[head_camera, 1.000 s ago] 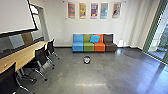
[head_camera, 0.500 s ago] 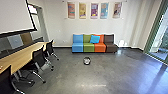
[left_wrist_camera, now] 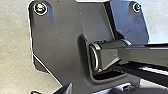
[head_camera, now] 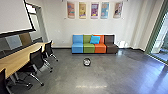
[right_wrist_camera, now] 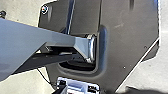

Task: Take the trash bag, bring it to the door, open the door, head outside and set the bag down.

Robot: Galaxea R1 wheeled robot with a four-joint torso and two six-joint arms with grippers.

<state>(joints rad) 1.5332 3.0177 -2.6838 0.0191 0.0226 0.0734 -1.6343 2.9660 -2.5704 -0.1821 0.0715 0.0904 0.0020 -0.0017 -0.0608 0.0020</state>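
Across the head view, sofa.

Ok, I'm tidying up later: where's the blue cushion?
In the head view, just right of centre: the cushion is on the sofa, where the green section meets the orange section.

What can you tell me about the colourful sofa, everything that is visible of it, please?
The sofa is low and armless, in four upright sections, each with seat and backrest: light blue, green, orange and dark brown. Its covering looks smooth, but I cannot tell the material. It stands on the grey floor by the pale wall, below five posters. A bright blue cushion leans, tilted, where green and orange meet.
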